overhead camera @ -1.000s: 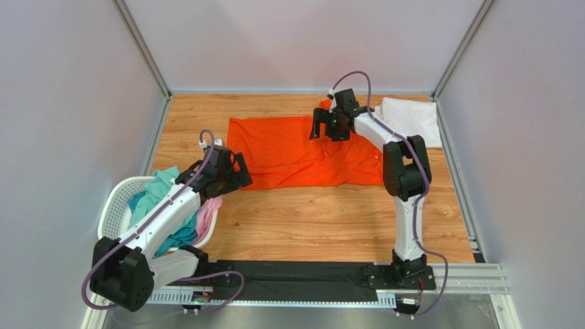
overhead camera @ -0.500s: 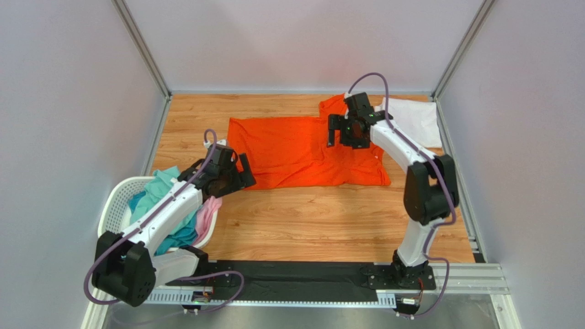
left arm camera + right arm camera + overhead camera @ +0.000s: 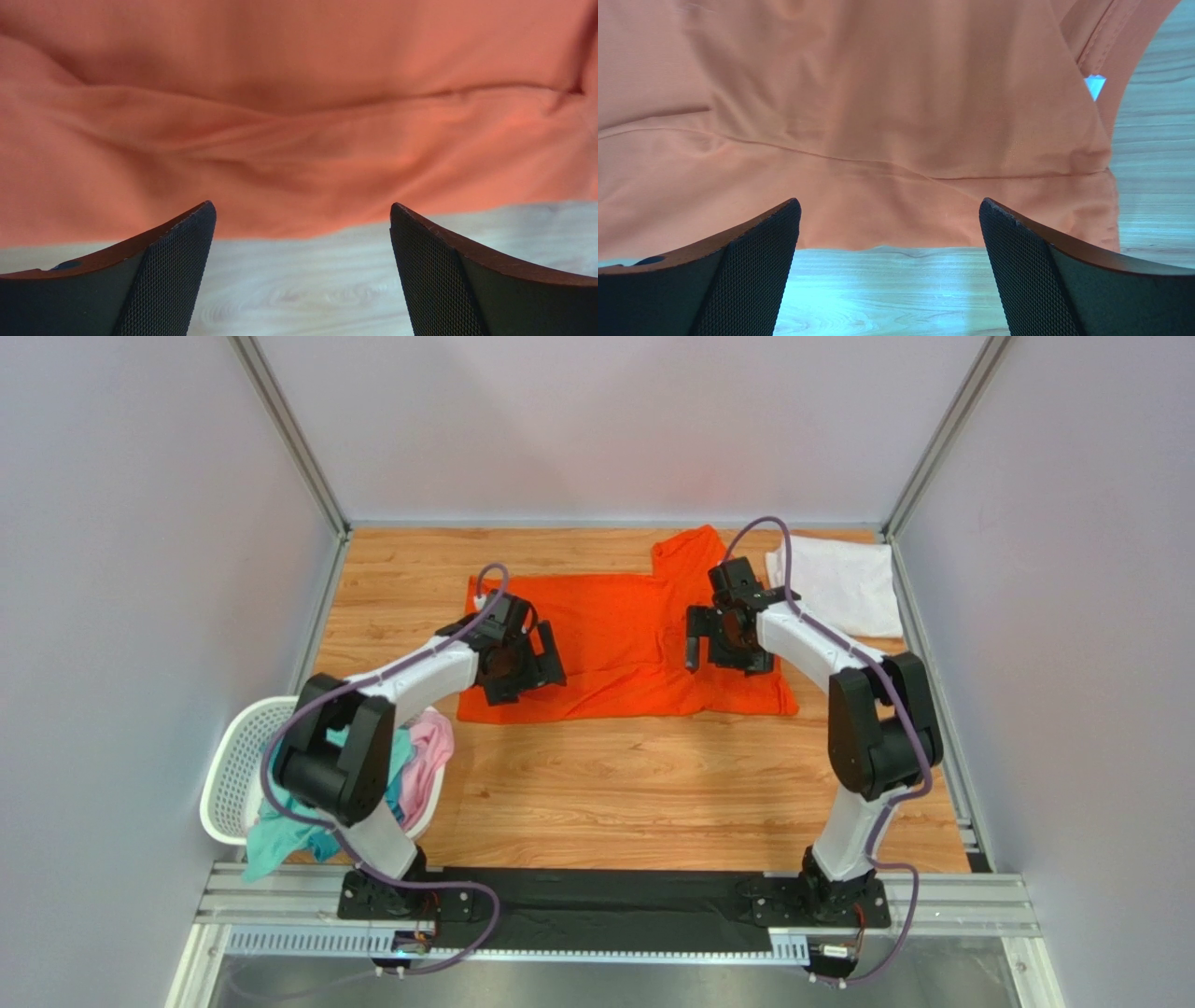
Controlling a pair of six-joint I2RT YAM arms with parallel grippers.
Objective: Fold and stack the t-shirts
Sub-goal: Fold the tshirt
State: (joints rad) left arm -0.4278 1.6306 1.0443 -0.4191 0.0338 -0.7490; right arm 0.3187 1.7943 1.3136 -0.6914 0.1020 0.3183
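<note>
Top external shows one orange t-shirt (image 3: 617,637), one white t-shirt (image 3: 842,581), perhaps two others (image 3: 428,751); left hand (image 3: 302,207), right hand (image 3: 889,203) spread.

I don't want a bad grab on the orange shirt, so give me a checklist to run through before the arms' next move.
1. Both hands open: ok. The left hand and right hand have their jaws apart with nothing between.
2. Hands lined up on the near edge of the orange shirt: ok. The edge shows between each hand's fingers.
3. Shirt lying smooth: not ok. Creases run along the near edge.
4. Fingers down at the cloth: cannot tell.
5. White shirt out of the way: ok. It lies in the far right corner, under neither hand.
</note>
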